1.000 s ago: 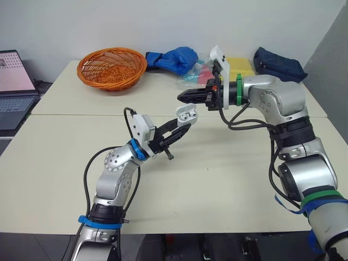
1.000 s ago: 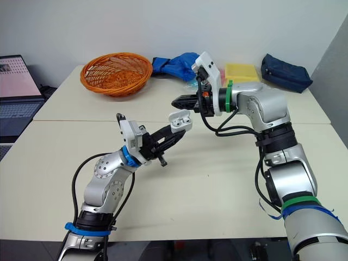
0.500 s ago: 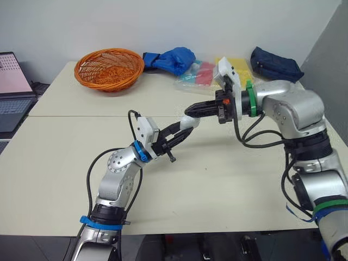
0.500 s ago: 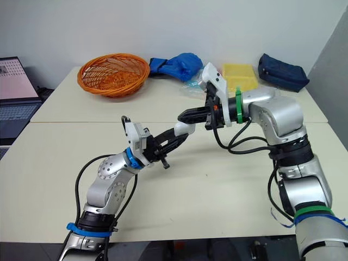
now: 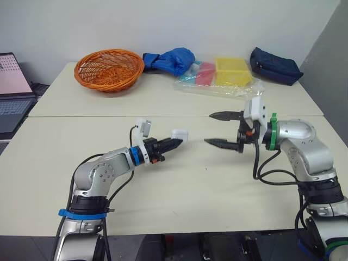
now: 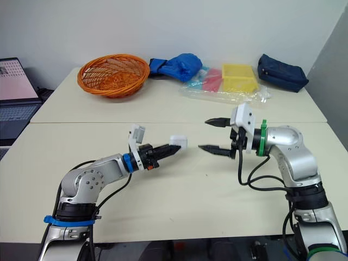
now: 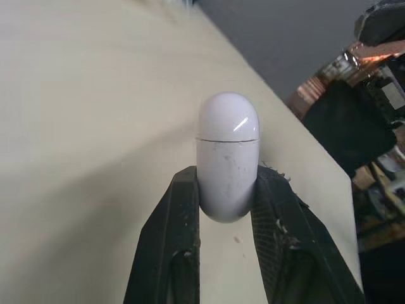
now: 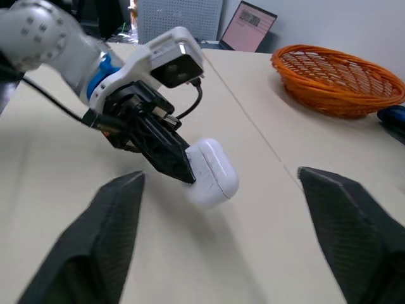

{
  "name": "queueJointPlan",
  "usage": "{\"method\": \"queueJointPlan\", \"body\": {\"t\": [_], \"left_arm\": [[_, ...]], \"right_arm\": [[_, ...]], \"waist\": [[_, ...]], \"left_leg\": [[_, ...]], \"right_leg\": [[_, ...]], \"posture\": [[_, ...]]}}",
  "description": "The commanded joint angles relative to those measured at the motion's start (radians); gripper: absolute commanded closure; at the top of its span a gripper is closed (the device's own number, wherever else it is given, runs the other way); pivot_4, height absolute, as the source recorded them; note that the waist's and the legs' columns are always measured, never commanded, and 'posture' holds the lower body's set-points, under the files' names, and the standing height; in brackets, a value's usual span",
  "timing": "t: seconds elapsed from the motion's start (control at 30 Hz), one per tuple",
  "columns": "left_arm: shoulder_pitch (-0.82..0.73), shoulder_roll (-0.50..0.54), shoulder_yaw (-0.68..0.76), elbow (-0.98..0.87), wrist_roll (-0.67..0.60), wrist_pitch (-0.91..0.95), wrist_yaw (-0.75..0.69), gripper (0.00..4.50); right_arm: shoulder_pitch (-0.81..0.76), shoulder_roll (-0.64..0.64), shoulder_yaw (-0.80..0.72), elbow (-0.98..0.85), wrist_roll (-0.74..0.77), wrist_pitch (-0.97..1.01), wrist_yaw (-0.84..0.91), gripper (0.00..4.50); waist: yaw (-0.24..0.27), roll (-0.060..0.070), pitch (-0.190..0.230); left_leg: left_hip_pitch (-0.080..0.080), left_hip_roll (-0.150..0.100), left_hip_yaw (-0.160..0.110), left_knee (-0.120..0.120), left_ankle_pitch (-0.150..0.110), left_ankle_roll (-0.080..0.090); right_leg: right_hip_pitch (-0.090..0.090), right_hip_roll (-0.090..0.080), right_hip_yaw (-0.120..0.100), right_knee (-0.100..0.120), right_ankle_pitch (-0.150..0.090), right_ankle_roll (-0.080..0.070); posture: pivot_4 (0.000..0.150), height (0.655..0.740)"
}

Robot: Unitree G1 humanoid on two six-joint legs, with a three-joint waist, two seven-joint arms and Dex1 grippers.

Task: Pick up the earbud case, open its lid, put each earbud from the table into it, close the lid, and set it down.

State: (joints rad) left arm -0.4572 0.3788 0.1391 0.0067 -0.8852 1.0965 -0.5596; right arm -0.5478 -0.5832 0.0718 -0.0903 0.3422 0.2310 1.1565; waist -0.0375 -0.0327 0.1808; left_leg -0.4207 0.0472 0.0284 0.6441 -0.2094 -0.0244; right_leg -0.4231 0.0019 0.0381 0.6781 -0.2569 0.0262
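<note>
- Since half a second ago, the right claw (image 5: 209, 128) has drawn back from the earbud case (image 5: 179, 134); the lid, open a second ago, is now shut.
- Left claw (image 5: 173, 143) grips the white case by its lower half, holding it just above the counter (image 5: 217, 179), lid end pointing toward the right claw.
- Right claw hangs empty with its fingers spread wide, near the case but apart from it.
</note>
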Motion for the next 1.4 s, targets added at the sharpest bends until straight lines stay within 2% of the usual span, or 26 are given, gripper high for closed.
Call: {"method": "queueJointPlan", "body": {"t": [0.03,0.17,0.37,0.4,0.57,0.67,0.73,0.83,0.9,0.97,1.07,1.17,1.27,1.4], "left_arm": [[-0.027,-0.039,0.092,0.056,-0.071,0.169,0.131,3.77],[-0.027,-0.058,0.107,0.088,-0.031,0.217,0.199,3.77],[-0.012,-0.063,0.144,0.076,-0.031,0.268,0.25,3.77],[-0.001,-0.07,0.171,0.059,-0.036,0.283,0.28,3.04],[0.048,-0.071,0.269,-0.027,-0.067,0.352,0.352,1.52],[0.089,-0.041,0.314,-0.077,-0.077,0.38,0.365,0.63],[0.137,0.018,0.357,-0.105,-0.073,0.374,0.355,0.05],[0.214,0.117,0.396,-0.156,-0.076,0.351,0.315,0.02],[0.296,0.236,0.389,-0.233,-0.032,0.212,0.19,0.02],[0.371,0.346,0.326,-0.3,0.11,-0.083,0.015,0.02],[0.437,0.418,0.284,-0.304,0.27,-0.376,-0.096,0.02],[0.488,0.466,0.285,-0.249,0.396,-0.671,-0.24,0.02],[0.503,0.477,0.288,-0.2,0.46,-0.811,-0.288,0.02],[0.488,0.469,0.273,-0.169,0.491,-0.827,-0.277,0.02]], "right_arm": [[0.028,-0.009,0.028,0.018,-0.032,-0.152,0.058,0.01],[0.037,0.002,0.052,0.063,-0.07,-0.23,0.055,0.01],[0.024,0.018,0.066,0.094,-0.083,-0.228,0.024,0.01],[0.012,0.031,0.059,0.11,-0.077,-0.217,0.011,0.0],[-0.028,0.053,0.064,0.169,-0.086,-0.234,0.014,0.0],[-0.039,0.058,0.072,0.206,-0.094,-0.256,0.026,0.0],[-0.046,0.059,0.074,0.223,-0.092,-0.263,0.034,0.0],[-0.055,0.051,0.071,0.247,-0.09,-0.279,0.046,0.0],[-0.071,0.033,0.057,0.286,-0.097,-0.299,0.051,0.0],[-0.084,0.02,0.039,0.317,-0.096,-0.307,0.041,0.0],[-0.092,0.016,0.018,0.337,-0.086,-0.3,0.018,0.0],[-0.065,0.002,0.006,0.322,-0.063,-0.283,0.039,0.0],[-0.044,-0.011,-0.001,0.31,-0.055,-0.277,0.052,0.0],[-0.034,-0.014,-0.001,0.296,-0.061,-0.27,0.041,0.0]], "waist": [[0.0,0.0,0.0],[0.0,0.0,0.0],[0.0,0.0,0.0],[-0.001,0.0,0.0],[-0.006,0.0,0.0],[-0.011,0.0,0.0],[-0.014,0.0,0.0],[-0.029,-0.001,0.0],[-0.042,-0.001,0.0],[-0.044,-0.002,0.001],[-0.027,-0.002,0.001],[-0.01,-0.002,0.001],[0.004,-0.002,0.001],[0.007,-0.002,0.001]], "left_leg": [[0.002,0.0,0.0,0.0,0.0,0.0],[0.005,0.0,0.0,0.0,0.0,0.0],[0.005,0.0,0.0,0.0,0.0,0.0],[0.006,0.0,0.001,0.0,0.0,0.0],[0.006,0.0,0.001,0.0,0.0,0.0],[0.007,0.0,0.001,-0.001,0.0,0.0],[0.007,0.0,0.001,-0.001,0.0,0.0],[0.01,0.001,0.002,-0.002,0.0,0.0],[0.013,0.001,0.002,-0.005,0.0,0.0],[0.015,0.002,0.002,-0.008,0.0,-0.001],[0.015,0.001,0.002,-0.011,0.001,-0.002],[0.015,0.001,0.003,-0.014,0.001,-0.002],[0.013,0.002,0.005,-0.015,0.001,-0.002],[0.01,0.002,0.005,-0.016,0.0,-0.003]], "right_leg": [[0.001,0.0,0.0,0.0,0.0,0.0],[0.003,0.001,0.001,0.001,0.0,0.0],[0.003,0.0,0.002,0.002,0.0,-0.001],[0.003,0.0,0.003,0.002,0.0,-0.001],[0.003,0.0,0.003,0.002,0.0,-0.001],[0.003,0.0,0.003,0.002,0.0,-0.001],[0.003,0.0,0.004,0.002,0.0,-0.001],[0.003,0.001,0.006,0.002,0.001,-0.002],[0.004,0.001,0.007,0.003,0.001,-0.004],[0.004,0.0,0.007,0.002,0.001,-0.007],[0.003,-0.002,0.007,0.002,-0.004,-0.019],[0.003,-0.005,0.008,0.001,-0.006,-0.021],[0.002,-0.007,0.007,-0.002,-0.006,-0.022],[0.001,-0.009,0.006,-0.002,-0.006,-0.015]], "posture": [[0.15,0.74],[0.15,0.74],[0.15,0.74],[0.15,0.74],[0.15,0.74],[0.15,0.74],[0.15,0.74],[0.15,0.74],[0.15,0.74],[0.15,0.74],[0.15,0.74],[0.15,0.74],[0.15,0.74],[0.15,0.74]]}}
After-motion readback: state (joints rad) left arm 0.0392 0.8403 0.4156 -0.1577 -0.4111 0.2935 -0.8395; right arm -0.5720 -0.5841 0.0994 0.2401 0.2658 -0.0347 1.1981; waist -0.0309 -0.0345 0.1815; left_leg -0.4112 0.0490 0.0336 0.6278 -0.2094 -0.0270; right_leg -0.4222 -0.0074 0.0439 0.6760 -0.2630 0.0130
